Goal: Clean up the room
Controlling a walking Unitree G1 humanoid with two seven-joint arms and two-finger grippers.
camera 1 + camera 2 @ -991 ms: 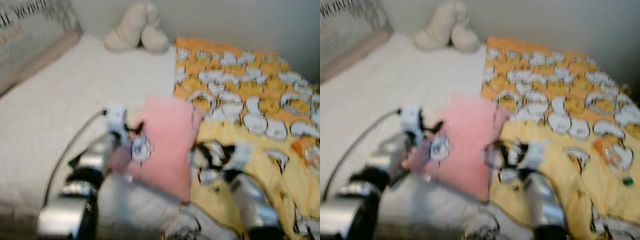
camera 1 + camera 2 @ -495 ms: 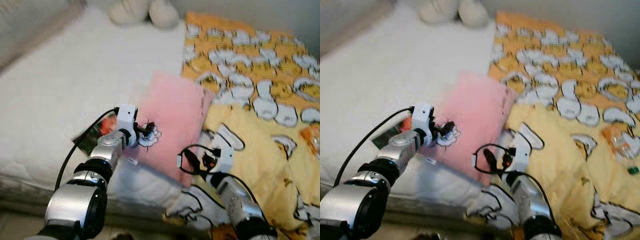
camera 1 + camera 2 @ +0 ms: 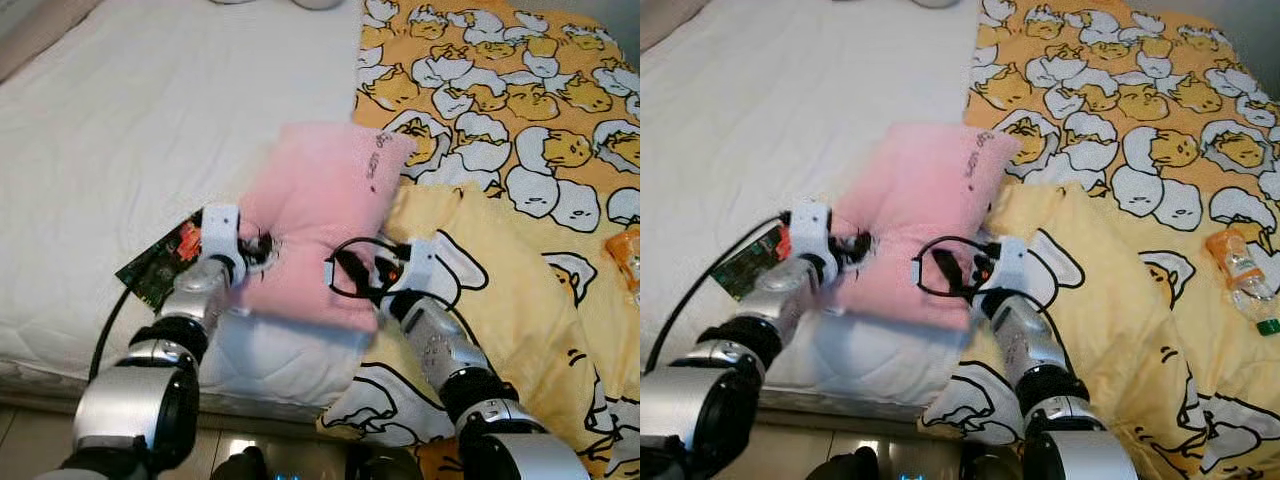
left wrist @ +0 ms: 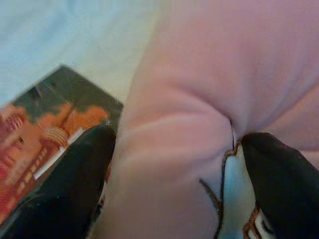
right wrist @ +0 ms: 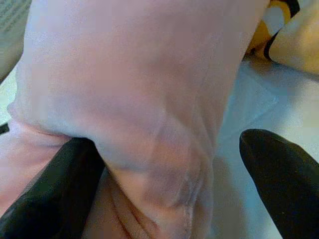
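A pink pillow [image 3: 320,200] lies on the white bed, its near edge raised a little off the sheet. My left gripper [image 3: 258,248] is shut on the pillow's near left corner; in the left wrist view the pink cloth [image 4: 189,99] bunches between the two black fingers [image 4: 70,189]. My right gripper [image 3: 345,275] is at the near right corner. In the right wrist view the pillow's corner [image 5: 139,89] hangs between open fingers, resting against one finger [image 5: 55,189], with a strip of sheet showing before the other.
A dark green and orange booklet [image 3: 160,262] lies on the sheet just left of my left gripper. A yellow cartoon blanket [image 3: 520,150] covers the bed's right half, with a plastic bottle [image 3: 1240,268] on it. The mattress edge [image 3: 40,370] and the floor are close below.
The camera has tilted down. Both arms have come down with the pillow, which now rests lower on the bed. The booklet has come into sight.
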